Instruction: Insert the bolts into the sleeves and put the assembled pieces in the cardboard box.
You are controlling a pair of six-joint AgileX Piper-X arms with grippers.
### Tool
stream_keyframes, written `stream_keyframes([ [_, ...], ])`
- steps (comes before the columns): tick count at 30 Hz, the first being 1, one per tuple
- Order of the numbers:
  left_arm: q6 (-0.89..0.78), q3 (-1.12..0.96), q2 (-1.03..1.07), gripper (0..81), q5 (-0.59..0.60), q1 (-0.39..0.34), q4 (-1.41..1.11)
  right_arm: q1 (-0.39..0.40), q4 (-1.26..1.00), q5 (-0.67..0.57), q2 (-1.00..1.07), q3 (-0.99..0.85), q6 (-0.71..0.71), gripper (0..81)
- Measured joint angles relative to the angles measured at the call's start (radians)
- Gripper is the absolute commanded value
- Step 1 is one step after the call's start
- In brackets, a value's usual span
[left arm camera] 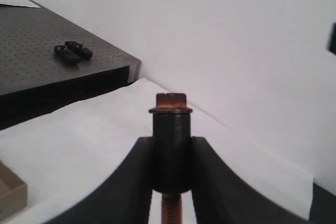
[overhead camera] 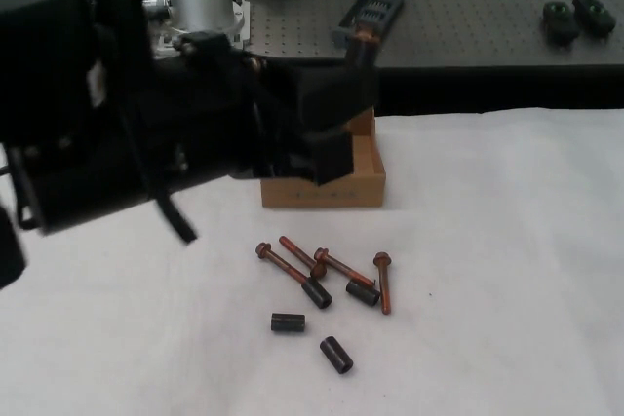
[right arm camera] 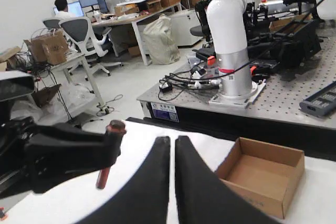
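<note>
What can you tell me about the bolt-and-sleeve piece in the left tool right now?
The piece is a copper-coloured bolt pushed through a matte black sleeve. Its flanged head sits on one sleeve end; the shank sticks out of the other. The left tool clamps the sleeve between its black fingers. In the high view it is held in the air near the cardboard box, touching nothing else.

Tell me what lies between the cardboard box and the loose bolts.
Bare white cloth alone separates the cardboard box from the bolts, per the high view.
</note>
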Motion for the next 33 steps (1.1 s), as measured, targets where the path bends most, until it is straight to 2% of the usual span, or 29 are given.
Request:
stream_keyframes([
  [8,-0.042,-0.149,0.179,0.1,0.002,0.083,0.016,-0.002,0.122,0.019,-0.032,0.0,-0.03,2.5],
  [10,-0.053,-0.228,0.266,0.6,0.012,0.126,0.041,-0.002,0.134,0.037,-0.032,0.0,-0.036,2.5],
  [18,-0.062,-0.466,0.495,0.6,0.052,0.201,0.212,-0.002,0.225,0.204,-0.032,0.0,-0.06,2.5],
  [24,-0.064,-0.653,0.673,0.6,0.069,0.212,0.36,-0.002,0.268,0.224,-0.032,0.0,-0.065,2.5],
  [33,-0.065,-0.913,0.871,0.6,0.032,0.227,0.533,-0.002,0.29,0.225,-0.032,0.0,-0.065,2.5],
])
